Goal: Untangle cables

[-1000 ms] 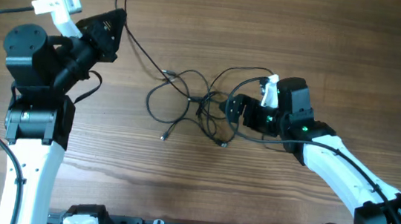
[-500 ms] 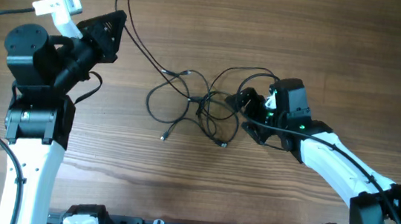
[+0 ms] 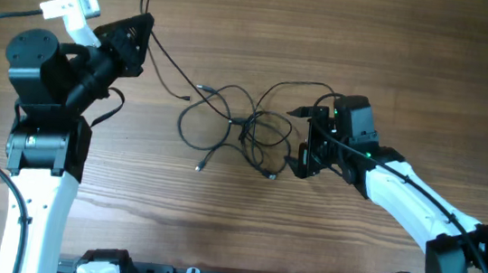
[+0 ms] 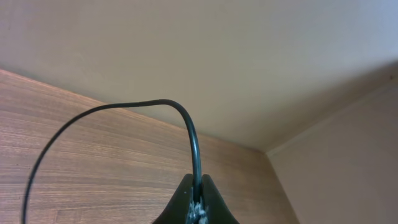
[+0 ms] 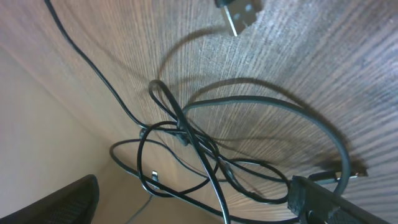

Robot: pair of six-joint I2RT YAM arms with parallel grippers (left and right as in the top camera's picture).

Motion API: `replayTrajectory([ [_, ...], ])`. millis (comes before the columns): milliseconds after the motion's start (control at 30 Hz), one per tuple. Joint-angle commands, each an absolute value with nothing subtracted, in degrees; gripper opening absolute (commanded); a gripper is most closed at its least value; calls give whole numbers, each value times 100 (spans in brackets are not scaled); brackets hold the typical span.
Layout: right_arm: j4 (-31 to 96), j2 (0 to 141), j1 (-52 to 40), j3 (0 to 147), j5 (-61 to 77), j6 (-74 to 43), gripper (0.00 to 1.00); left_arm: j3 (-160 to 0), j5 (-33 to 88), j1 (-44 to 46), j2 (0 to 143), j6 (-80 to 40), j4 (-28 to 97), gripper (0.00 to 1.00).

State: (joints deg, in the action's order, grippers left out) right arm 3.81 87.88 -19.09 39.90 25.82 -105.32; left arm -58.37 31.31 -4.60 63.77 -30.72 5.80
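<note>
Cables [image 3: 243, 129]: knotted at mid-table [image 3: 216, 225], mostly still tangled. Left tool [image 4: 198, 202]: pressed together, pinching one strand led out far-left. Right tool [image 3: 303, 145]: spread wide at knot's right edge, gripping nothing. Most untangling remains.

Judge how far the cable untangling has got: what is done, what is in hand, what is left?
Done: little; one cable runs out from the knot to the left gripper. In hand: that gripper is shut on it, while the right gripper stands open beside the knot. Left: the knot's loops cross; no cable lies apart.
</note>
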Motion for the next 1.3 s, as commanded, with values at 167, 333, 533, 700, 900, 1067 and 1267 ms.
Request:
replayTrajectory([
  [167,370,8873,-1933,4005,2482,-10862,100,-5885,3079,-434,6388,-3039,582,4],
  [333,373,8873,-1933,4005,2480,-10862,100,-5885,3076,-434,6388,-3039,585,4],
  [533,373,8873,-1933,4005,2480,-10862,100,-5885,3079,-434,6388,-3039,604,4],
  [700,373,8873,-1933,4005,2480,-10860,100,-5885,3079,-434,6388,-3039,604,4],
  [900,373,8873,-1933,4005,2480,-10860,100,-5885,3081,-434,6388,-3039,626,4],
  [1067,373,8873,-1933,4005,2480,-10862,100,-5885,3081,-434,6388,-3039,729,4],
  [1267,200,8873,-1931,4005,1743,-11867,100,-5885,3144,-434,6388,-3041,775,4],
])
